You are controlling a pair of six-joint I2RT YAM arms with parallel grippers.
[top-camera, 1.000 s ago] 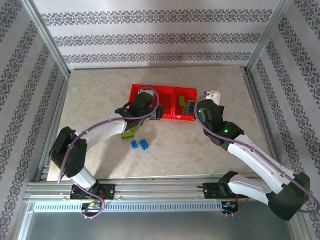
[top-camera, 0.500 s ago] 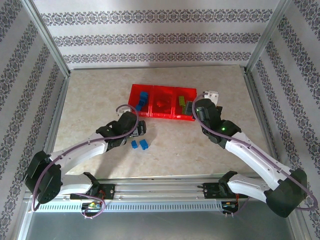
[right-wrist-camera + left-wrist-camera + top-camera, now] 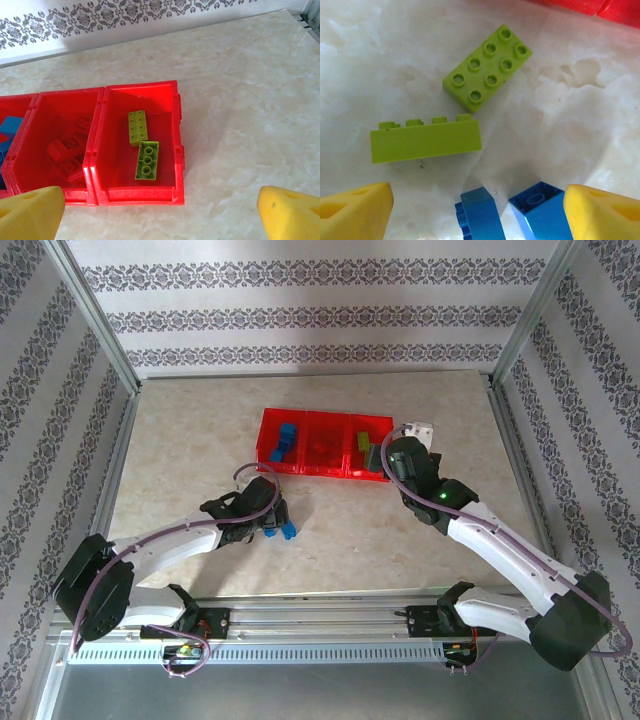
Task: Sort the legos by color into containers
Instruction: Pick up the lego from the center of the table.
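Note:
My left gripper is open low over the table, straddling two blue legos. The right-hand blue lego lies on its side right against the right pad. Just beyond lie two lime green legos, one studs-up and one on its side. From above, the left gripper sits in front of the red tray. My right gripper is open in front of the tray's right compartment, which holds two green legos. Red legos fill the middle compartment and blue legos the left.
Aluminium frame posts and patterned walls enclose the beige table. The white top of my right gripper shows just right of the tray. Bare tabletop spreads to the right of the tray.
The left arm pulled back from the tray's left compartment to the loose blue legos on the table. Blue legos now show in that compartment. The right arm barely moved.

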